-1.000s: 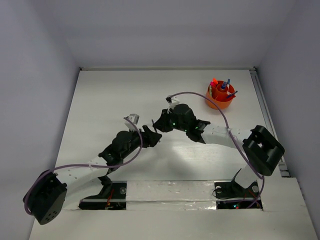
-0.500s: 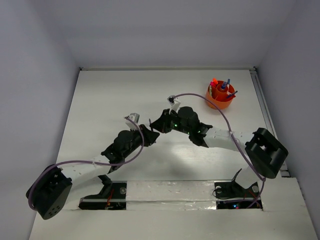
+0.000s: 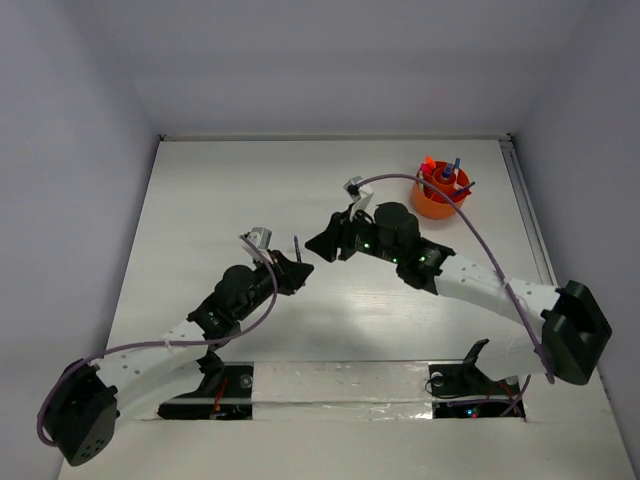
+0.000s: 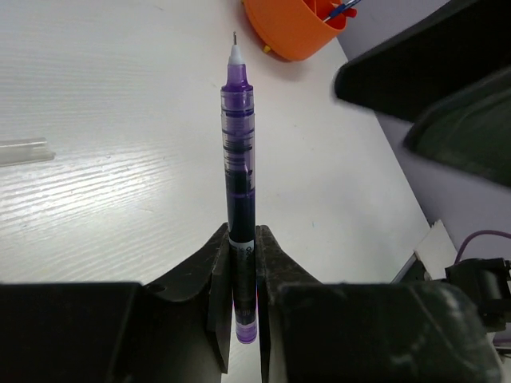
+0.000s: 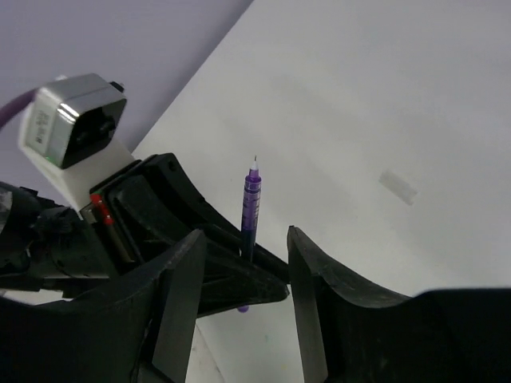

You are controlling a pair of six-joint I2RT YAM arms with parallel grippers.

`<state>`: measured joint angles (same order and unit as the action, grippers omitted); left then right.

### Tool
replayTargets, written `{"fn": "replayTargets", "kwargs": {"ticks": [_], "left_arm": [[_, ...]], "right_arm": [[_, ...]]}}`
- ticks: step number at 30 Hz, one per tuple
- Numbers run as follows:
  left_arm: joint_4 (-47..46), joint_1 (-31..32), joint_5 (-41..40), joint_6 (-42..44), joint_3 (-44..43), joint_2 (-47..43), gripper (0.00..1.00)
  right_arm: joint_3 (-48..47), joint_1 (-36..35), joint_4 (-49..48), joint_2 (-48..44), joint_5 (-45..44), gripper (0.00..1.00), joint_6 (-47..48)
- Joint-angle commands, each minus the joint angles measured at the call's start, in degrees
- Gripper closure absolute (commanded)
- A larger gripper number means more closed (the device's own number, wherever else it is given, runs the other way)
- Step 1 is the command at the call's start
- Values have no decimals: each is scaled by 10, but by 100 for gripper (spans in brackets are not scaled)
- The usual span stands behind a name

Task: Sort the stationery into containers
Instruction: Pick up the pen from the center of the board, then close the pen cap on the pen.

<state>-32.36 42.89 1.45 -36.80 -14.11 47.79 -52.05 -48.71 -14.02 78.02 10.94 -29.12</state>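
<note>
Purple pen (image 4: pixel 239 183) is sitting between the two fingers of the left gripper (image 4: pixel 242 239), which is clenching it tightly near its back end. The long front part of the pen is sticking out beyond the fingers, and its fine tip is pointing roughly toward the orange cup (image 3: pixel 440 200). The right gripper (image 5: pixel 246 234) is facing the left one from just beside it, near the middle of the table (image 3: pixel 230 190). Its jaws are standing apart and they are grasping nothing; in its own wrist view the pen is showing in the gap between them, without touching either finger. The cup is standing at the far right part of the table, and several pens (image 3: pixel 447 172), red and blue ones, are leaning inside it. A small clear piece (image 4: pixel 24 152) is lying flat on the table, apart from the pen
</note>
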Motion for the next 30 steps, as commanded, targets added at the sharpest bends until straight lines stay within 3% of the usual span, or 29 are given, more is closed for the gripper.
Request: {"fn": "replayTargets", "kwargs": {"ticks": [1,6,11,18,22,26,30], "left_arm": [[61,-3,-9,18,-28,-42,100],[142,-3,-52,39,-82,-102,100],[212,-8,-56,63,-137,-136,100],[280,-8,-36,75,-192,-195,100],[309,-8,-17,89,-218,-215,100],[347,-8,-19,119,-247,-234,100],[360,-8,-37,140,-260,-263,100]], "right_arm": [[-27,22,69,-43,-10,48,57],[11,34,55,-67,-1,50,39],[6,34,56,-9,23,60,48],[-99,34,126,110,143,63,208],[-189,34,195,179,169,52,280],[-319,34,319,288,118,34,365],[-435,34,413,381,95,28,419]]}}
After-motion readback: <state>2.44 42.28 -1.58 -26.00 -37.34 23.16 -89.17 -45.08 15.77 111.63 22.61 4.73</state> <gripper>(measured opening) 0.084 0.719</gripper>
